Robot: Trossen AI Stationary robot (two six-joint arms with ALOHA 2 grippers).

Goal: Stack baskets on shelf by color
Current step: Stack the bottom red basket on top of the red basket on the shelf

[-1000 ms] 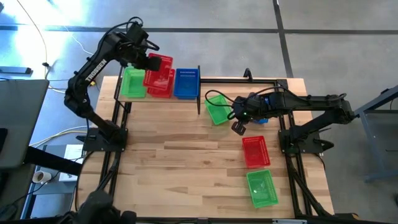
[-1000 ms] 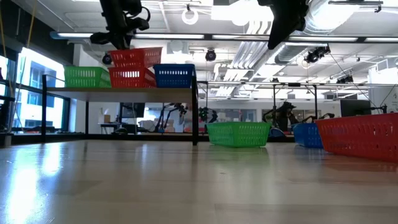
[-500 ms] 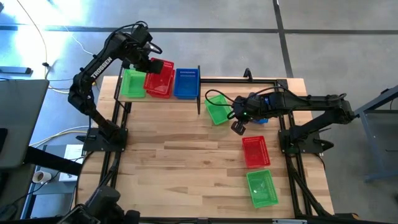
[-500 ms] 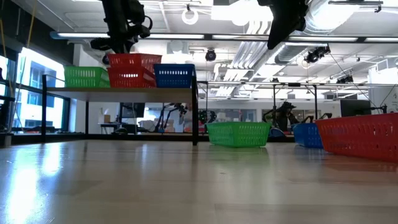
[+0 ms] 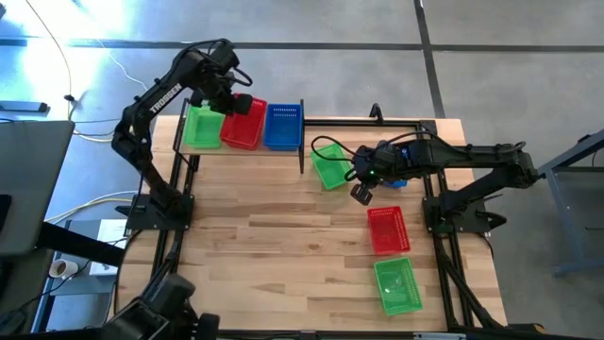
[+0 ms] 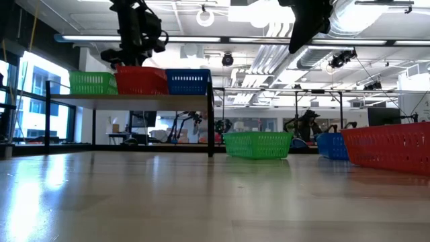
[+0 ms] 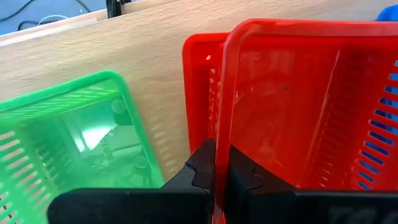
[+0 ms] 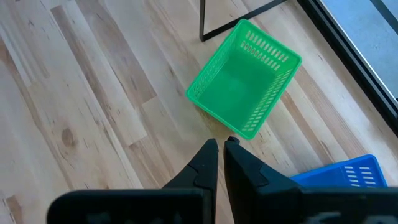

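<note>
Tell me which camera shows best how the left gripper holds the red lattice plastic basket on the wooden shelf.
The left wrist view: the left gripper is shut on the upper red basket's rim, nested in another red one. The high view shows the arm covering that grip; the low view shows only the side walls; the right wrist view misses it.

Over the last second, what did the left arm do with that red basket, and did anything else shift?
The left pincer, shut on the upper red basket, lowered it from tilted and raised to nested in the red basket already on the shelf. The right pincer hovers shut over the table as before; the other baskets stayed put.
</note>
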